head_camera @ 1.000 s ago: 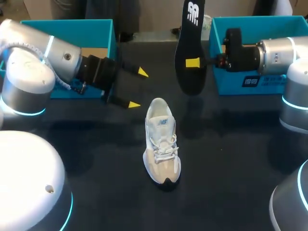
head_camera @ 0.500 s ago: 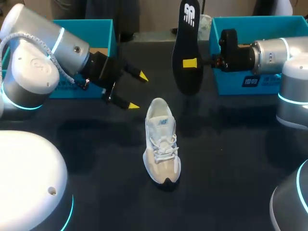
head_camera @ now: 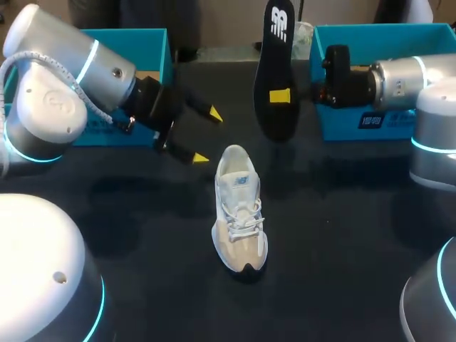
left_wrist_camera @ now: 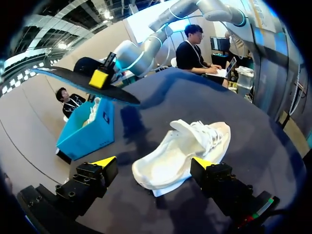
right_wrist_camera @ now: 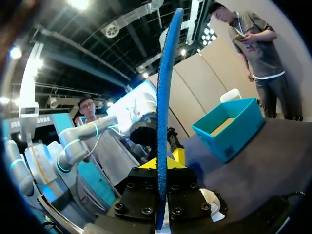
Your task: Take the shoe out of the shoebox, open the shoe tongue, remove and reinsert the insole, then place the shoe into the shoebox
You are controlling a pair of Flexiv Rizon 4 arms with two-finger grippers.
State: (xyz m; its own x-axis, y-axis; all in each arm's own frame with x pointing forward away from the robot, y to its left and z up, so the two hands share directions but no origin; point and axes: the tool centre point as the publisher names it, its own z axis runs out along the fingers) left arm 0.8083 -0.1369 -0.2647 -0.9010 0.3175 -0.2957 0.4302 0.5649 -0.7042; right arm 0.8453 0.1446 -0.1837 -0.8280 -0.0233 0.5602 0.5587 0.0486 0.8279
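Observation:
A white lace-up shoe (head_camera: 240,214) lies on the dark table with its toe toward the near edge. My left gripper (head_camera: 207,136) hangs open just left of the shoe's heel. Seen from the left wrist, the shoe (left_wrist_camera: 183,151) sits right ahead of the spread fingers of the left gripper (left_wrist_camera: 153,162), not touching them. My right gripper (head_camera: 280,95) is shut on a black insole (head_camera: 274,71), held upright above the table beyond the shoe. From the right wrist the insole (right_wrist_camera: 165,97) shows edge-on with a blue side, clamped in the right gripper (right_wrist_camera: 162,163).
A teal shoebox (head_camera: 135,43) stands at the back left behind my left arm. A second teal box (head_camera: 377,35) stands at the back right beside my right arm, also seen as the teal box (left_wrist_camera: 87,134) from the left wrist.
My left arm turned its open gripper slightly, keeping it beside the shoe's heel. The right gripper with the insole shifted slightly to the left.

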